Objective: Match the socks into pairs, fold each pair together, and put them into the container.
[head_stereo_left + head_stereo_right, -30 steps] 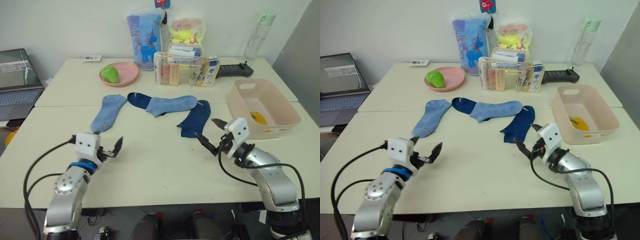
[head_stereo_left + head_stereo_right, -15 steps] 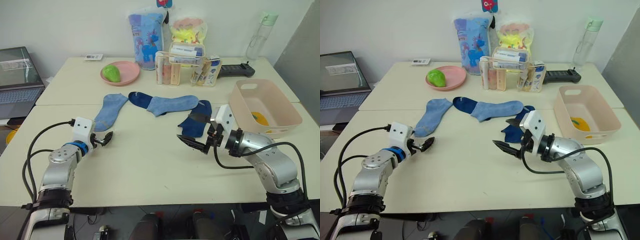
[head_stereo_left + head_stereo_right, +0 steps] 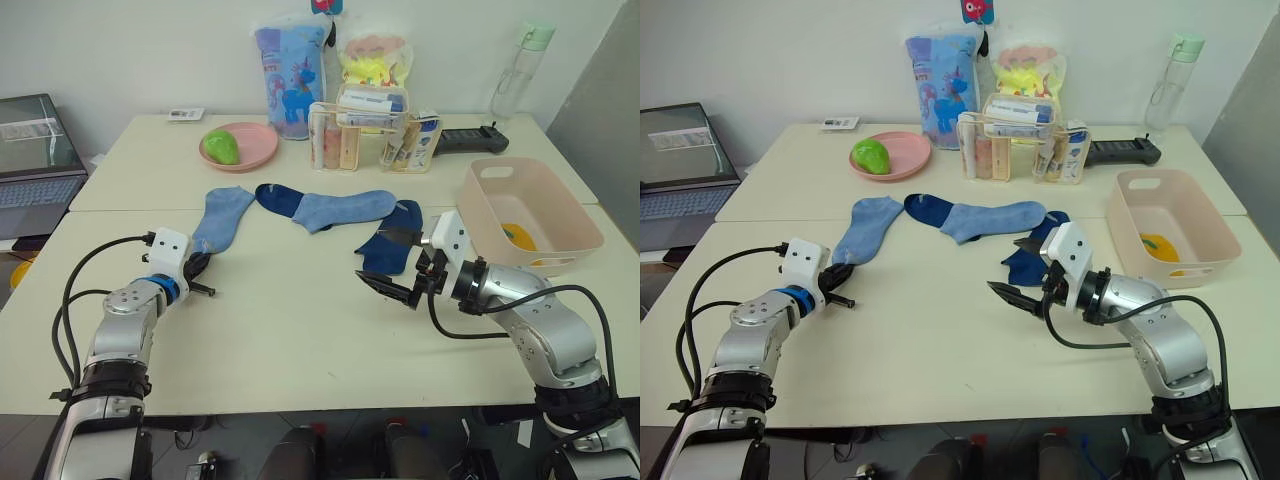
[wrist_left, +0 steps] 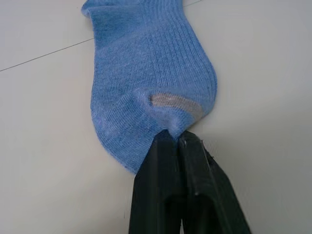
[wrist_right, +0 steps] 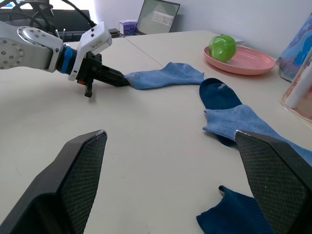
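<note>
1. Up close, the left gripper [image 4: 176, 139] is pinched shut on the near end of a light blue sock [image 4: 151, 78] lying flat on the table [image 3: 300, 330].
2. Meanwhile, the right gripper [image 3: 393, 263] hangs wide open, holding nothing, just beside a navy sock [image 3: 392, 236].
3. Rightward, the pink container [image 3: 530, 215] sits near it.

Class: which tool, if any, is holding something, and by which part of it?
The left tool pinches the light blue sock at its end edge. The right tool is open, holding nothing.
</note>
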